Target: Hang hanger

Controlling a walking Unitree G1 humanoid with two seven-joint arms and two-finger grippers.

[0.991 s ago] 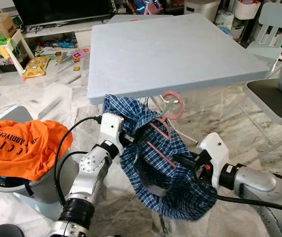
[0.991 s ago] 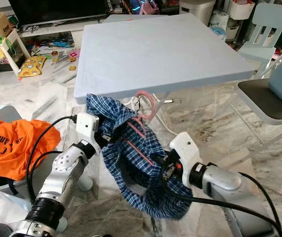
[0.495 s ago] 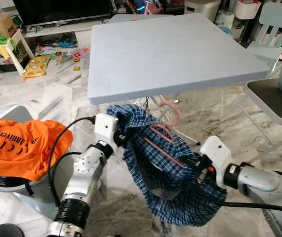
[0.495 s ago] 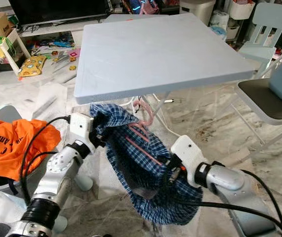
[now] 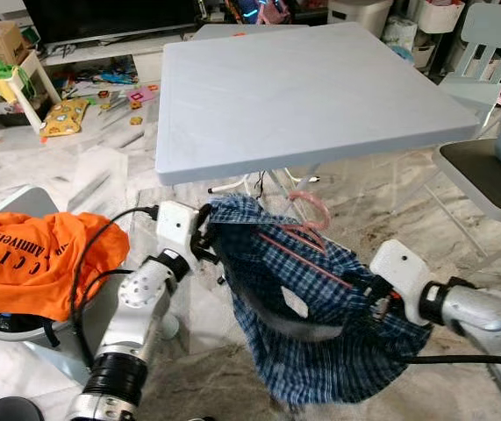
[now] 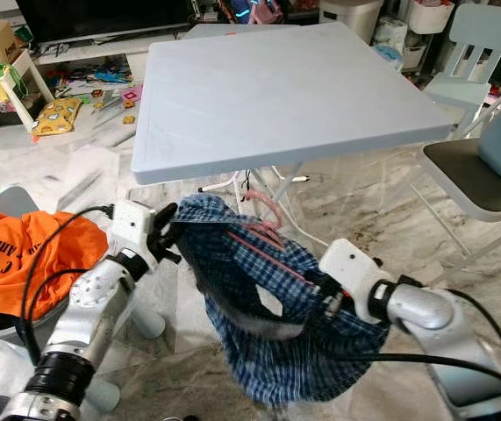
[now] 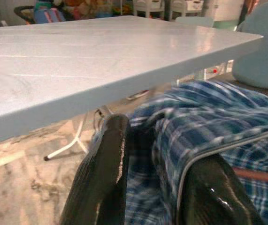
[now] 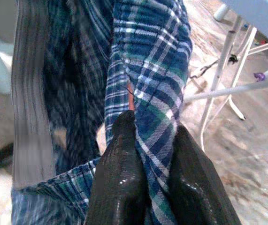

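plaid garment stretched between both grippers, pink hanger inside

left eye view: the blue plaid garment (image 5: 320,324) hangs in the air in front of the pale blue desk (image 5: 303,88), below its near edge. the left gripper (image 5: 204,241) pinches one side of the waistband, the right gripper (image 5: 375,294) the other. a pink hanger (image 5: 307,230) lies across the opening, its hook rising near the desk edge. an orange shirt (image 5: 39,259) is draped over a grey bin (image 5: 13,206) at the robot's left.

right eye view: same layout. cloth sags deep between the holds, so it reads as light, thin woven cotton, soft with no stiffness of its own. the hanger looks like thin rigid plastic, probably smooth and free to slide in the fabric.

left wrist view: glossy black fingers (image 7: 105,183) closed on a folded plaid hem with a pale piped edge.

right wrist view: fingers (image 8: 124,173) clamped on a bunched plaid fold, a sliver of pink just above.

judgement: best carried by the waistband as now; for hanging, the hook is the part to take.
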